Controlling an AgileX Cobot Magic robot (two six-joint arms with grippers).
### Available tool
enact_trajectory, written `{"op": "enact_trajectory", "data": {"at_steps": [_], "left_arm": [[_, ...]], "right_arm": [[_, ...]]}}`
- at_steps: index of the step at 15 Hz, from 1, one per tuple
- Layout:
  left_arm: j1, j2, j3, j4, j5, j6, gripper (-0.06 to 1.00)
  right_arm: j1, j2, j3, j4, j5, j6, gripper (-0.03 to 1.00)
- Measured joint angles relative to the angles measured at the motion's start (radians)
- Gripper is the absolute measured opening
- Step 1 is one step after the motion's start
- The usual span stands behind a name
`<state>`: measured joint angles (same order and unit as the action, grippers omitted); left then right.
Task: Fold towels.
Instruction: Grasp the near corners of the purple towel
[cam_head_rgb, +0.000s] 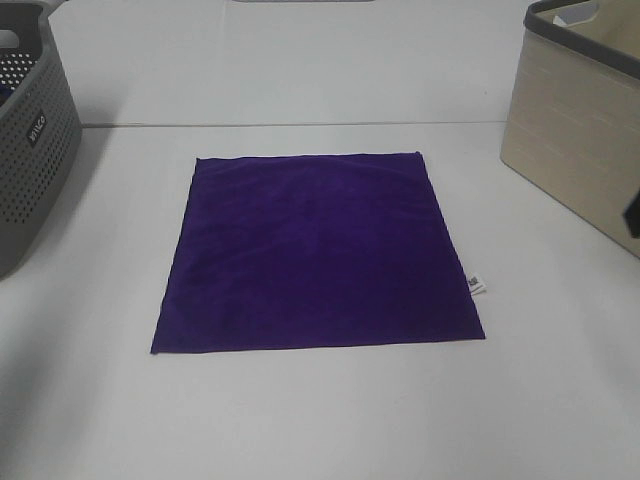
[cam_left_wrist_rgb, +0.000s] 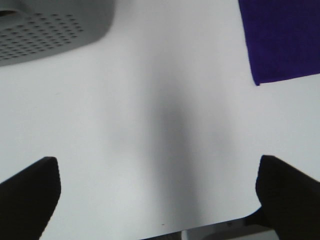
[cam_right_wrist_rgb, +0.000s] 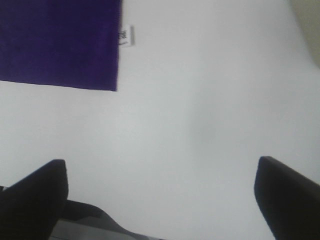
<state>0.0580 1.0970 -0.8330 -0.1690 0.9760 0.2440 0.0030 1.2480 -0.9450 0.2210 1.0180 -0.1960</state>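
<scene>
One towel (cam_head_rgb: 318, 252) lies flat, table (cam_head_rgb: 300, 420) showing beyond every edge.

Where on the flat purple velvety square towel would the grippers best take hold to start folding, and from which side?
Likely the two near corners of the deep purple square towel, left gripper and right gripper one each, pinching from the front edge. It lies flat with no raised fold; only edges offer purchase.

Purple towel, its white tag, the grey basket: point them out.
purple towel (cam_head_rgb: 320, 250), exterior high view, cloth's middle.
white tag (cam_head_rgb: 477, 286), exterior high view, tag's middle.
grey basket (cam_head_rgb: 45, 170), exterior high view, perforated side wall.
</scene>
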Motion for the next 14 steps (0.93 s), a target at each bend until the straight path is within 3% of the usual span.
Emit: {"op": "enact_trajectory", "data": {"at_steps": [2,3,4,6,7,9,14], "left_arm": [[0.000,0.178,-0.001,-0.207,-0.042,0.169,0.99],[0.000,0.253,-0.001,-0.351,-0.043,0.277,0.99],[0.000,0.369,-0.002,-0.546,-0.053,0.450,0.99],[0.000,0.529,-0.004,-0.759,-0.074,0.655,0.99],[0.000,0.605,-0.005,-0.826,-0.076,0.733,0.99],[0.000,0.711,-0.006,-0.869,-0.087,0.821,0.99],[0.000,0.751,-0.006,-0.874,-0.155,0.844,0.99]], "right_arm": [[-0.009,0.171,-0.037,0.182,-0.043,-0.155,0.98],[-0.038,0.218,-0.037,0.286,-0.044,-0.245,0.98],[-0.126,0.277,-0.037,0.460,-0.020,-0.396,0.98],[-0.248,0.372,-0.040,0.637,0.080,-0.598,0.98],[-0.276,0.421,-0.040,0.665,0.119,-0.658,0.98],[-0.279,0.510,-0.039,0.686,0.124,-0.712,0.98],[-0.264,0.561,-0.037,0.690,0.074,-0.730,0.98]]}}
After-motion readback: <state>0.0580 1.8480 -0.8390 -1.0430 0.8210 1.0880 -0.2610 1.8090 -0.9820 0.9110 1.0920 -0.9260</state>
